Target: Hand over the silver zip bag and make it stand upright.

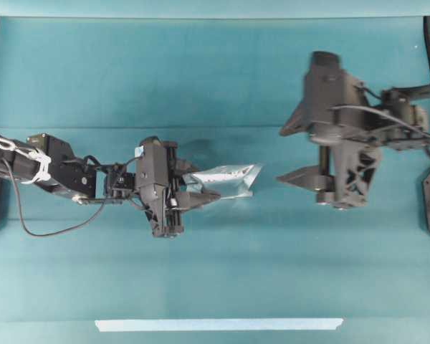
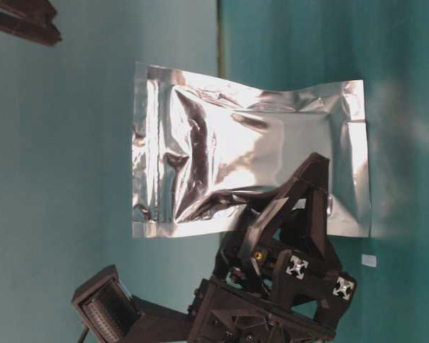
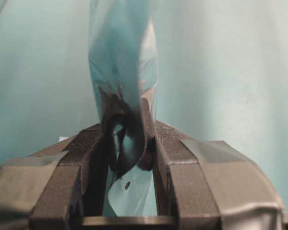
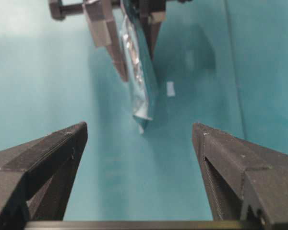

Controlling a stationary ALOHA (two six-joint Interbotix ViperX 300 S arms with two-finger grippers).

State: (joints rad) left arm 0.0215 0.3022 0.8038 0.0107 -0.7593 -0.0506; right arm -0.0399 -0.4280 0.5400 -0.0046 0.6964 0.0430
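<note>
Left pincer [image 1: 209, 192] is clamping one end of the shiny, crinkled silver foil zip bag [image 1: 229, 179], holding it edge-on above the teal worktop [image 1: 215, 272] (pouch pointing toward the other arm). Right pincer [image 1: 290, 154] is facing the bag's free end, fingers [image 4: 53, 158] spread wide apart, not touching it. A pale tape strip [image 1: 218, 325] is lying near the worktop's front edge.

My left gripper [image 3: 127, 143] hides the pinched end of the silver zip bag [image 3: 122, 62], whose top the wrist view's upper edge cuts off and blurs, while beyond that bag my right gripper's [image 4: 139, 158] finger bases run off the lower edge.
</note>
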